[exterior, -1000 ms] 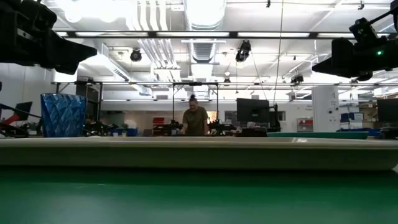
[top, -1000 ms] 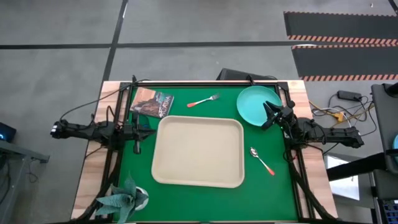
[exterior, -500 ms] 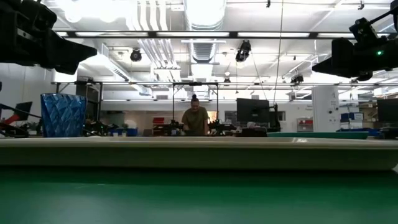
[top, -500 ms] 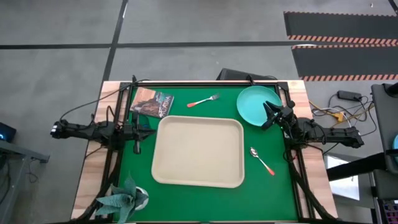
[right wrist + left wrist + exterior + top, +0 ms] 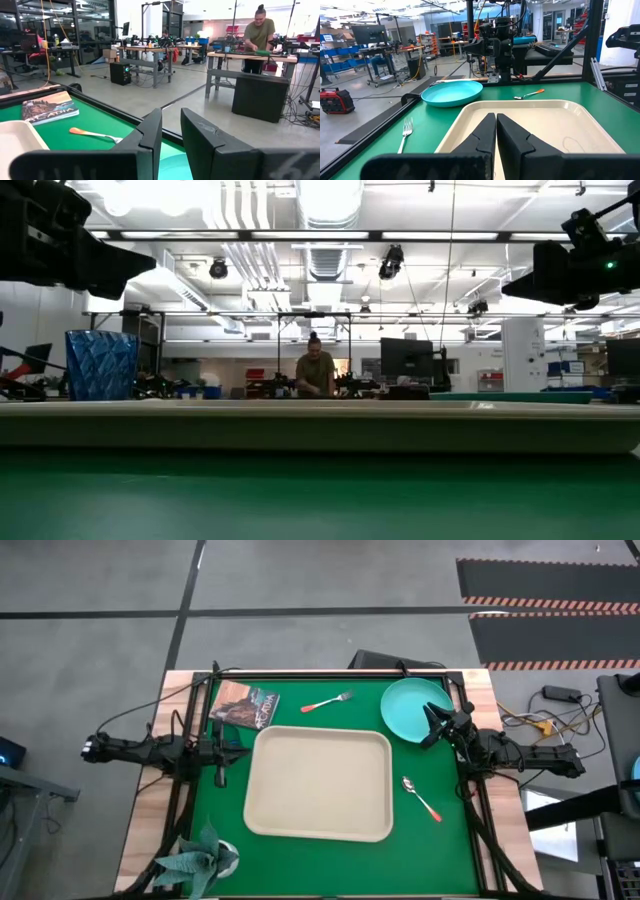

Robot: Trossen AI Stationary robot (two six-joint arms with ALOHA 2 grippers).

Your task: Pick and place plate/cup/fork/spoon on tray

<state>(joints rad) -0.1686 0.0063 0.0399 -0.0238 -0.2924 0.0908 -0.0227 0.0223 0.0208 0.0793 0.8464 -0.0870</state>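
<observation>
The beige tray [image 5: 320, 783] lies on the middle of the green mat. The teal plate [image 5: 412, 708] rests flat at the far right, the fork [image 5: 327, 702] lies beyond the tray, and the spoon [image 5: 421, 798] lies to the tray's right. A blue faceted cup [image 5: 100, 365] shows only in the low view, standing behind the tray's rim at the left. My left gripper [image 5: 222, 752] hangs shut at the tray's left edge, fingers together [image 5: 496, 120]. My right gripper [image 5: 432, 726] hovers over the plate's near right rim, with a narrow bare gap between its fingers [image 5: 171, 117].
A book [image 5: 245, 704] lies at the far left of the mat, and a potted plant [image 5: 200, 858] stands at the near left corner. Black frame rails run along the table's edges. A person stands at a bench far behind the table.
</observation>
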